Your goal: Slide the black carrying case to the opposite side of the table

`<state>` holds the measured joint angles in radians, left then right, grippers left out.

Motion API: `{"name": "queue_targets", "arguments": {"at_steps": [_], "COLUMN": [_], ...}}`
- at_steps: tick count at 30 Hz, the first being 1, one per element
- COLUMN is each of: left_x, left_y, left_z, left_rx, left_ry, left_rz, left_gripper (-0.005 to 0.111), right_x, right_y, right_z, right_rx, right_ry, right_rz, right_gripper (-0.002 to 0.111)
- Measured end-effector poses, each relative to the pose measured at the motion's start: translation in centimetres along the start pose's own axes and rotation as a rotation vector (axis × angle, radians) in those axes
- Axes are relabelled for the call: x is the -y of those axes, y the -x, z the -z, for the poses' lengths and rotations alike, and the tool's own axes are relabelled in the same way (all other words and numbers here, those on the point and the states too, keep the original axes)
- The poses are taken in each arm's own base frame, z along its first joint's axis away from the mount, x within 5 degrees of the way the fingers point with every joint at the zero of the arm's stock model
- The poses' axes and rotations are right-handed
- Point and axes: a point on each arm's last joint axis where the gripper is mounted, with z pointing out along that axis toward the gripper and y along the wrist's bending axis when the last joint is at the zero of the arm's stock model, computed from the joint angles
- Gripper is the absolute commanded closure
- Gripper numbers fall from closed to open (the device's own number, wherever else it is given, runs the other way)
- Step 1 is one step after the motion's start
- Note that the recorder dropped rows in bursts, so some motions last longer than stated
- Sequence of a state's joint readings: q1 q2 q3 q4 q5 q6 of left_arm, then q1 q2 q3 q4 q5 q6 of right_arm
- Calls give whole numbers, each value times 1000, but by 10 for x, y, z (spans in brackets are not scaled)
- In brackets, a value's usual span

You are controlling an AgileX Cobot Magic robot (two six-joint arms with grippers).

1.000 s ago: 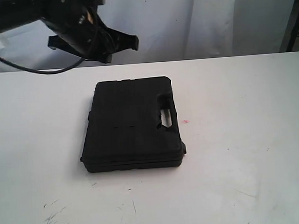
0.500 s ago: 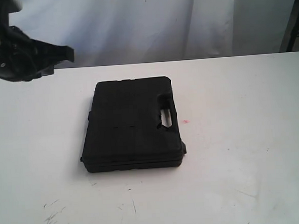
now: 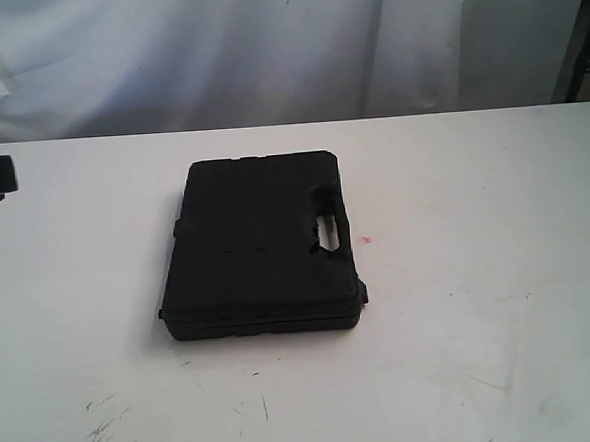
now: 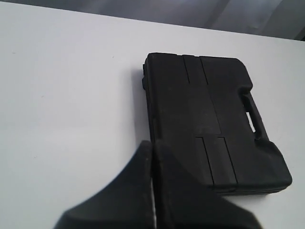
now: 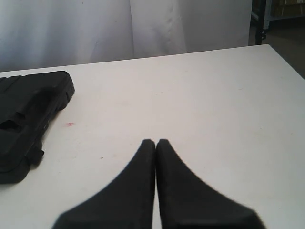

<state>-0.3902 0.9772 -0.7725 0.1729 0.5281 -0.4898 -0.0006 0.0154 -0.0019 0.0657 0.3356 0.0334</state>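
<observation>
**Q:** Where is the case, and how do you expect it to handle?

**A:** The black carrying case [image 3: 259, 245] lies flat and closed on the white table [image 3: 483, 350], ahead of my left gripper [image 4: 152, 144] and apart from it; nothing touches it; its handle cut-out [image 3: 326, 233] is on the edge turned toward my right gripper [image 5: 156, 141], which sits well apart from it. It looks like a stiff moulded plastic shell, so I judge it will not give under a push; I cannot tell whether it is loaded, so I allow for some weight; the broad flat base on a smooth top should slide rather than tip.

**Q:** And your fingers?

**A:** Both pairs are pressed together with nothing between them; that makes a blunt wedge, good for shoving, no use for pinching something this wide.

**Q:** So where would you take it?

**A:** I would not lift it; I would set the closed tips low against the plain long wall facing my left gripper, about midway along, so the case runs straight and does not swing round; I would keep off the cut-out and the small lugs [image 4: 144, 82] on the edge, where a tip could catch. Further out there is a tiny red spot [image 3: 366, 240] on the side toward my right gripper, scuff marks [image 3: 102, 428] on the tabletop, and a pale curtain [image 3: 265, 53] behind.
</observation>
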Motion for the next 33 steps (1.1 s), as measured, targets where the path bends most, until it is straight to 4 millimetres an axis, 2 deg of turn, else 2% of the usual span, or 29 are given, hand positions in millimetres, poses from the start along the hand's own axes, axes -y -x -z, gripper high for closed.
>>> {"name": "queue_targets", "arguments": {"at_steps": [9,17,26,33], "left_x": [-17,-33,-45,-52], "left_y": [-28,-55,-68,-71], "left_z": [44,72,105,119], "left_rx": [48,68,158,234], "left_ry": [17,47,68,98], "left_rz": [-5,-10,-19,-49], "left_gripper": [107,107,107,107], "right_x": [0,0,0,0], "right_y": [0,0,0,0], "right_z": [0,0,0,0], "right_rx": [0,0,0,0], "right_ry": [0,0,0,0], "right_rz": [0,0,0,0], "right_gripper": [108,108,108,108]}}
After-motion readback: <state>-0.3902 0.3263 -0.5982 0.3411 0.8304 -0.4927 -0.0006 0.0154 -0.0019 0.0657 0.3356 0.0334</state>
